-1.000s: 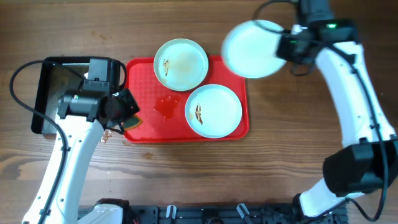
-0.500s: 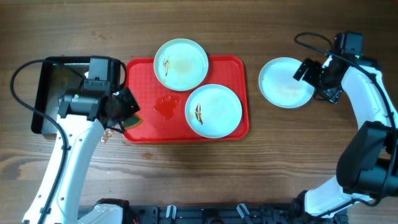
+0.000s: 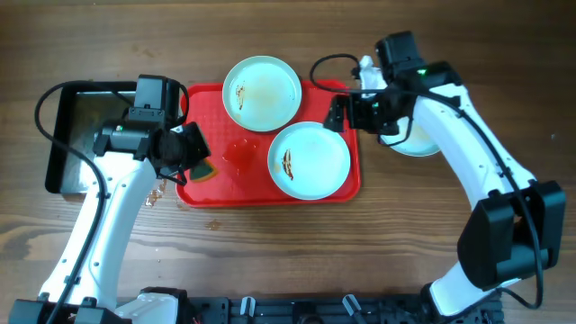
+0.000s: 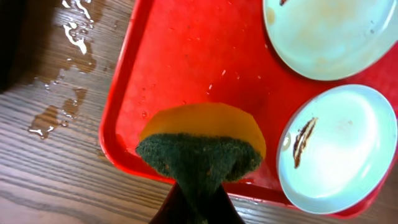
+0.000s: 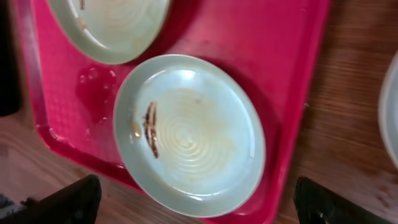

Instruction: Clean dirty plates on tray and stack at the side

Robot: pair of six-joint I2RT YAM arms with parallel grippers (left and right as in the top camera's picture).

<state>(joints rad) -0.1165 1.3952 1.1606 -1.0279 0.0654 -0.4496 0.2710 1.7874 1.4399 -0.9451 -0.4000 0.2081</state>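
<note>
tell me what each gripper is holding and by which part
The left gripper pinches the sponge by its green scouring end. The right gripper is open and holds nothing.

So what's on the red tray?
Two round pale mint plates, each with brown smears, and a wet patch. The red plastic tray's surface beneath the plates is covered.
</note>
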